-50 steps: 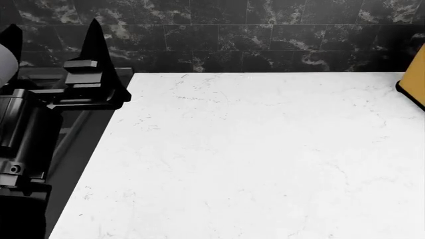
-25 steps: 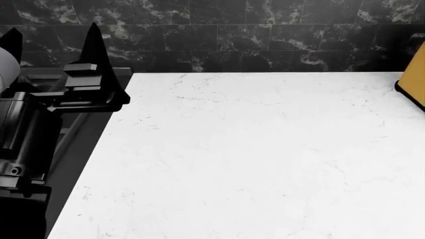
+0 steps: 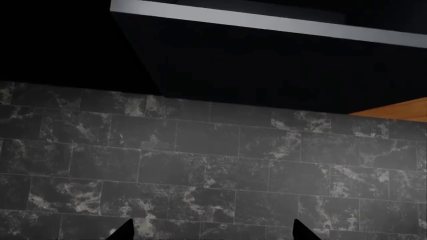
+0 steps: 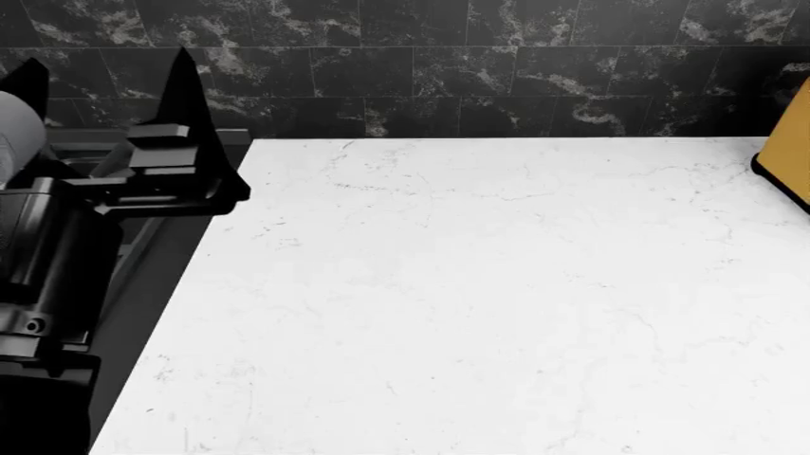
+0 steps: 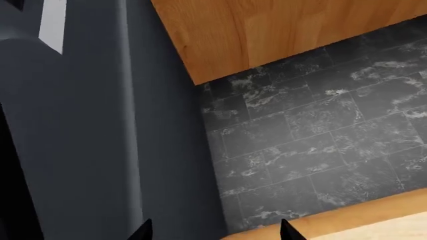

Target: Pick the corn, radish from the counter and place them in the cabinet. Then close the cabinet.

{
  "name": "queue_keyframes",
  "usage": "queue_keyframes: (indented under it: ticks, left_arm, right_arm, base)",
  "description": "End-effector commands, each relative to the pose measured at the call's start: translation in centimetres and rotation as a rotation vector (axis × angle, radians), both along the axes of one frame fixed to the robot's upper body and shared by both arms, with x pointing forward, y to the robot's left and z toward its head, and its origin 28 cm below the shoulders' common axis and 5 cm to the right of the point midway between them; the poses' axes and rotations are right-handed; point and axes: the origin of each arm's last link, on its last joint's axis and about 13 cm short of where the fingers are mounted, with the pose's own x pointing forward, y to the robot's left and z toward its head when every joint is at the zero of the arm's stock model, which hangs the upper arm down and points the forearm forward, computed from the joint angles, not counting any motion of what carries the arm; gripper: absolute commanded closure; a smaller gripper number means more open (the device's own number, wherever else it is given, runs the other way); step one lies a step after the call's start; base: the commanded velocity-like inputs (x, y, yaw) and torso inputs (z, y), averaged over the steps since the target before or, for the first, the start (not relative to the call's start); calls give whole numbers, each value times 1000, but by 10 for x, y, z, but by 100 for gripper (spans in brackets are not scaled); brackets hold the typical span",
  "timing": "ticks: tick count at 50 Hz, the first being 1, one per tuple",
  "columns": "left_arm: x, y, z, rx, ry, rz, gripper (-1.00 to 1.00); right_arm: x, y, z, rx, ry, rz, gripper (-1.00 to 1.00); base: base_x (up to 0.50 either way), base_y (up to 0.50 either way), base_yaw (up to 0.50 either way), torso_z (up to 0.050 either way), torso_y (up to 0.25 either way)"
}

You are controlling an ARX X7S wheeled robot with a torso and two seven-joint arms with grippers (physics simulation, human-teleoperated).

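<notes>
- Left gripper (image 4: pixel 108 81): two black pointed fingers stand apart with nothing between them, so jaws spread and empty. It sits just off the hob-side edge of the counter (image 4: pixel 506 303), over the dark strip beside it, tips pointing up at the tiled wall (image 4: pixel 506 66).
- Left wrist view: only the two finger tips (image 3: pixel 123 231) poke into the frame, well apart, aimed at the dark marbled tiles. Above the tiles hangs a black hood-like block (image 3: pixel 267 60) with a grey edge strip; a sliver of orange wood (image 3: pixel 400 110) shows beside it.
- Right gripper (image 5: pixel 215 231): not seen in the head view. In its own wrist view two black tips show, separated, nothing held, so it reads as spread and empty.
- Right wrist view: camera faces the same dark tile, with a wood cabinet panel (image 5: pixel 280 35) above the tile and a tall grey panel (image 5: pixel 120 130) next to it. A wood-coloured strip and a bit of pale surface sit at the frame corner near the tips.
- Counter: white, faint grey veins, runs back to the tiled wall. Bare across the whole stretch seen from the head camera.
- Corn and radish: not visible in any view, so I cannot tell where they are.
- Yellow-sided object (image 4: pixel 791 142) clips into the frame at the counter's far right edge, near the wall. Only a corner shows.
- Cabinet door state: cannot tell from the wood panel seen.
</notes>
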Motion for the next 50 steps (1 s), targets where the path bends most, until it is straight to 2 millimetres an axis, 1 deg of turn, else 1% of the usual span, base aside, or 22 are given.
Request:
queue_keyframes:
  ticks: [1, 4, 10, 17, 27, 36, 41, 50]
  left_arm:
    - [1, 0, -2, 1, 6, 0, -100]
    - [1, 0, -2, 1, 7, 0, -100]
    - [0, 0, -2, 2, 7, 0, -100]
    - [0, 0, -2, 2, 9, 1, -100]
    - [1, 2, -2, 0, 12, 8, -100]
    - [2, 3, -4, -2, 19, 12, -100]
    - [2, 4, -5, -2, 21, 15, -100]
    - [3, 7, -7, -4, 26, 25, -100]
  right_arm:
    - [-103, 70, 34, -335, -481, 364, -100]
    - [-106, 74, 34, -338, -496, 392, -100]
    - [-105, 81, 29, -365, -502, 458, -100]
    - [-105, 82, 29, -418, -495, 556, -100]
    - [-105, 81, 28, -468, -432, 661, -100]
    - [-106, 81, 28, -495, -358, 708, -100]
    - [-107, 81, 28, -503, -309, 698, -100]
    - [-107, 80, 28, -525, -271, 712, -100]
  base:
    - [0, 0, 0, 0, 0]
    - [0, 0, 0, 3, 11]
    - [0, 0, 0, 2, 8]
    - [0, 0, 0, 1, 8]
    - [0, 0, 0, 2, 6]
    - [0, 0, 0, 3, 6]
    - [0, 0, 0, 2, 5]
    - [0, 0, 0, 2, 5]
